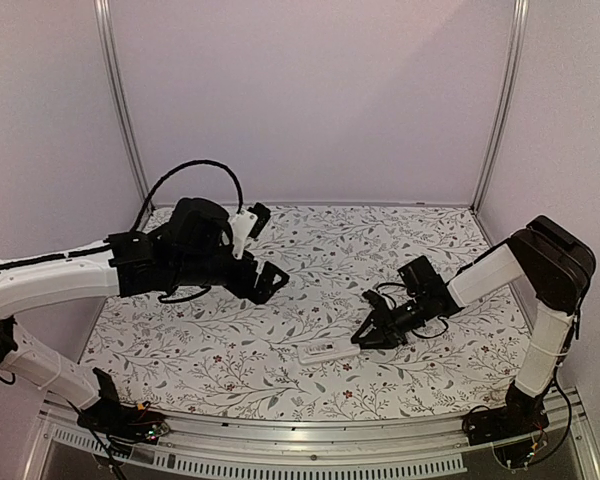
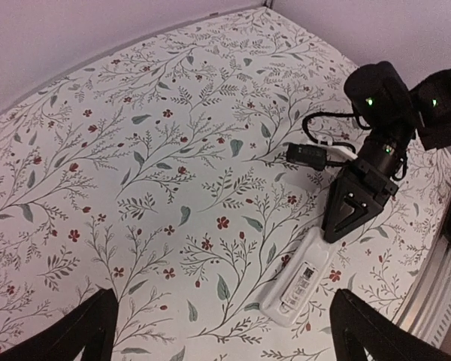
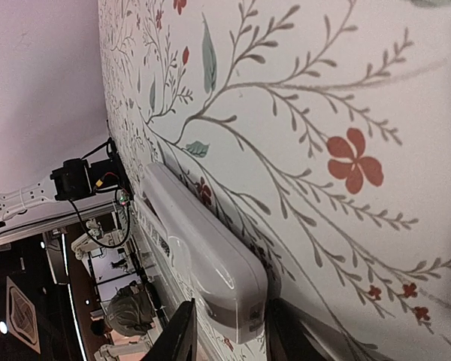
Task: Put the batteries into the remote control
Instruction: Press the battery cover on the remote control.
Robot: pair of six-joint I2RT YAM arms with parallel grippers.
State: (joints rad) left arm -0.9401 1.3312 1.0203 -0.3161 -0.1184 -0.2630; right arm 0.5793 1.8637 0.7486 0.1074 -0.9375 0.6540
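The white remote control [image 1: 325,352] [image 2: 304,278] [image 3: 195,248] lies on the flowered cloth near the front, back side up, its oblong recess showing. Small dark marks sit in that recess, too small to tell what they are. No batteries can be made out in any view. My right gripper [image 1: 365,338] [image 2: 353,214] [image 3: 229,335] is low at the remote's right end, its fingers [image 3: 177,335] pressed on either side of that end. My left gripper [image 1: 267,281] [image 2: 225,346] hovers above the cloth to the left of the remote, jaws wide apart and empty.
The flowered cloth [image 1: 310,250] covers the table. A metal rail [image 1: 300,440] [image 2: 436,278] runs along the near edge, just in front of the remote. Pale walls and frame posts [image 1: 120,110] close in the back and sides.
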